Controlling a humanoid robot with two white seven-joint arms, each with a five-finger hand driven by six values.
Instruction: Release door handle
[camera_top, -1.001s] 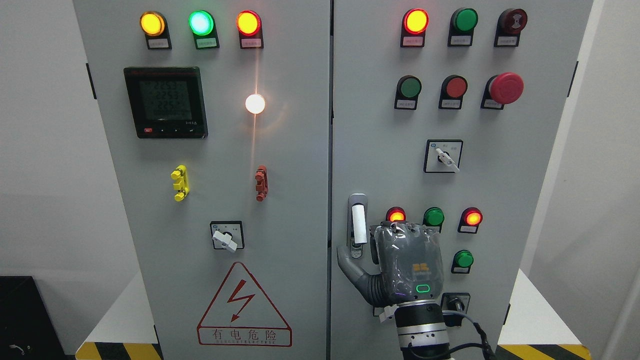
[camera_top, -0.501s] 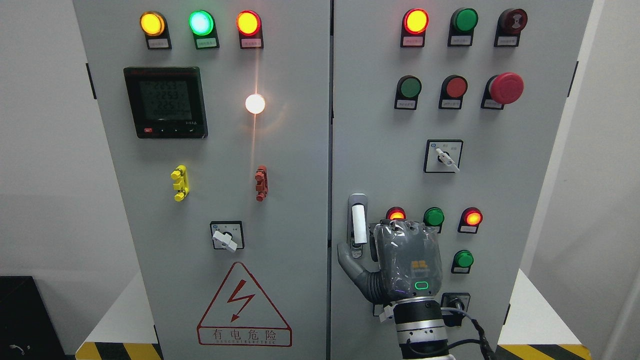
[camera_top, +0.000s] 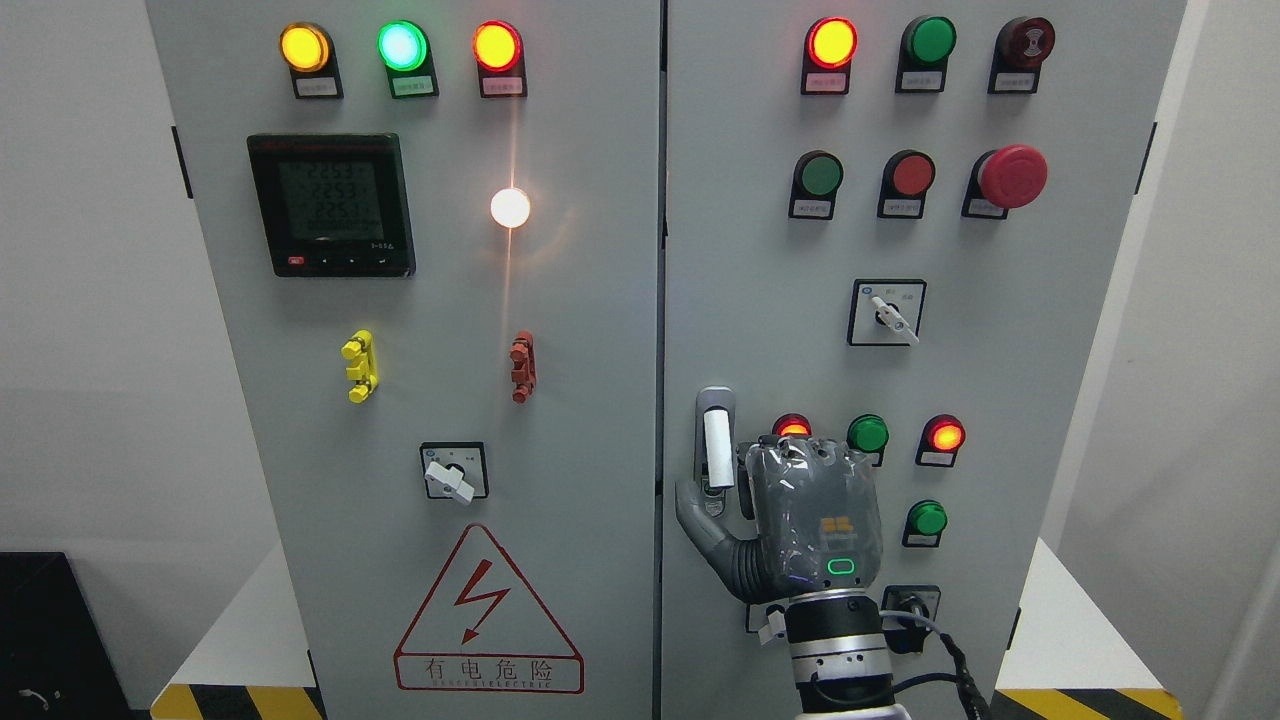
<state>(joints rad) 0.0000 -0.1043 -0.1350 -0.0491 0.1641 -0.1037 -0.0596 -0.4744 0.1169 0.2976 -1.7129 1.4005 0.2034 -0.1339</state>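
One hand is in sight, the right hand (camera_top: 790, 520), raised against the lower part of the right cabinet door (camera_top: 900, 380). The door handle (camera_top: 716, 445), a white upright grip in a grey recess, sits near that door's left edge, just left of and slightly above the knuckles. The thumb (camera_top: 700, 520) points up beneath the handle's lower end, close to it, and whether it touches I cannot tell. The fingers (camera_top: 800, 455) curl away toward the door beside the handle, so I see only the back of the hand and cannot tell whether they are wrapped round the grip.

From the left: a pale wall, a black box (camera_top: 40, 630) low in the corner, then the left cabinet door (camera_top: 420, 380) carrying three lit lamps, a digital meter (camera_top: 331, 204), a bright white lamp (camera_top: 510, 207), yellow and red clips, a rotary switch and a red electric-hazard triangle (camera_top: 488, 615). Both doors stand closed, meeting at a dark seam. The right door has more lamps, a red mushroom button (camera_top: 1012, 176) and a selector switch (camera_top: 887, 312). The cabinet stands on a white base with yellow-and-black striped edging (camera_top: 1060, 702).
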